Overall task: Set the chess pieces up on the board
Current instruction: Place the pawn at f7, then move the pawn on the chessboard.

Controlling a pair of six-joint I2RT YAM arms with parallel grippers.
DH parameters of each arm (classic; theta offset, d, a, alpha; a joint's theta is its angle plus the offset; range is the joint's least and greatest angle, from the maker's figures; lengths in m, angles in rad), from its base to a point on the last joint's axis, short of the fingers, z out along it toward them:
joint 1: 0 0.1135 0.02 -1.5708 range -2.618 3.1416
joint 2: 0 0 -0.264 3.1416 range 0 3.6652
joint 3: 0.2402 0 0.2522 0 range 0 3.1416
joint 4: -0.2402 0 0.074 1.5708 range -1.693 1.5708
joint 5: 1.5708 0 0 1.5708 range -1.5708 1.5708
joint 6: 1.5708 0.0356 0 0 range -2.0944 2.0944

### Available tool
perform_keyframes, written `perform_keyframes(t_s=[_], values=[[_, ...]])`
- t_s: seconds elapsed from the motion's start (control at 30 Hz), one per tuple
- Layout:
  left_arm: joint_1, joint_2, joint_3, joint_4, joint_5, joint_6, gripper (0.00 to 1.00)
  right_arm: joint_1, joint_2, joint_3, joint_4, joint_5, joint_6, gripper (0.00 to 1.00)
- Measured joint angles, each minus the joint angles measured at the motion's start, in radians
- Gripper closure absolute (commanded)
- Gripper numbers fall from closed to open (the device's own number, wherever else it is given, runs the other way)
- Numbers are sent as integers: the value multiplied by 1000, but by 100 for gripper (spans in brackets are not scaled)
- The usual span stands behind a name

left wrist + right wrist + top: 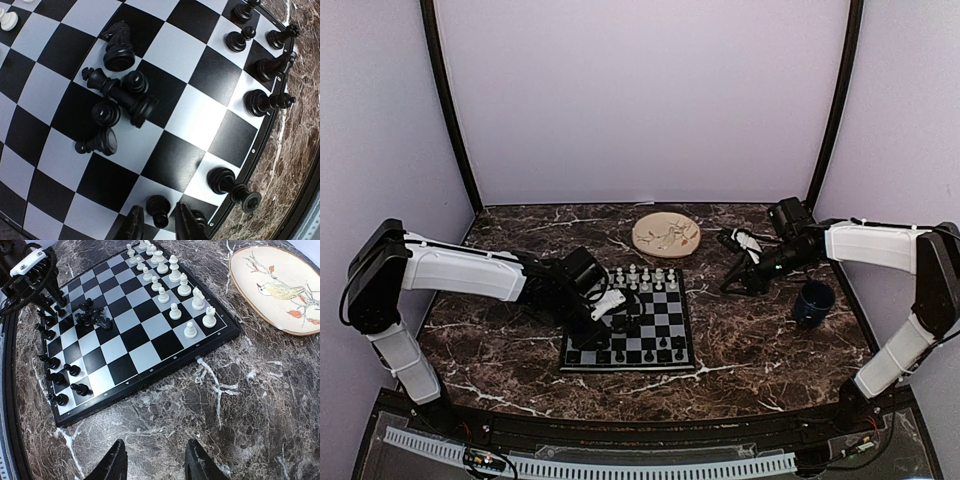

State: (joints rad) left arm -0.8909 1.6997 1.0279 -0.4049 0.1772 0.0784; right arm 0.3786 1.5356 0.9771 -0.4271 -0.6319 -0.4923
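The board [665, 318] lies between the arms, also in the left wrist view [175, 50] and the right wrist view [145, 357]. White chess pieces [170, 285] stand in two rows at its far end [645, 278]. Black pieces [265, 102] stand along the near edge, and several black ones lie toppled in a heap [120, 95] mid-board. My left gripper [158, 209] [607, 322] hangs low over the near-left corner. Its fingers stand slightly apart on either side of an upright black pawn [160, 212], with a thin gap showing. My right gripper [156, 442] [740, 285] is open over bare marble, right of the board.
A round beige plate [665, 235] painted with a bird [280, 287] lies behind the board. A dark blue mug [813, 302] stands at the right, near the right arm. The left arm's wrist [30, 270] shows over the board's corner in the right wrist view.
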Motion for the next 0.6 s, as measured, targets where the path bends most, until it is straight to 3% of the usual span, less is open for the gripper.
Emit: perform_keyframes(t_s=[0.13,0.3,0.6], values=[[0,-7,0,-2,-4,-2,65,0,0,0,0,0,0,60],[0,-35,37,-19,-39,-47,63,0,2,0,-1,0,0,60],[0,48,232,-69,-161,-345,63,0,3,0,-4,-1,-5,60]])
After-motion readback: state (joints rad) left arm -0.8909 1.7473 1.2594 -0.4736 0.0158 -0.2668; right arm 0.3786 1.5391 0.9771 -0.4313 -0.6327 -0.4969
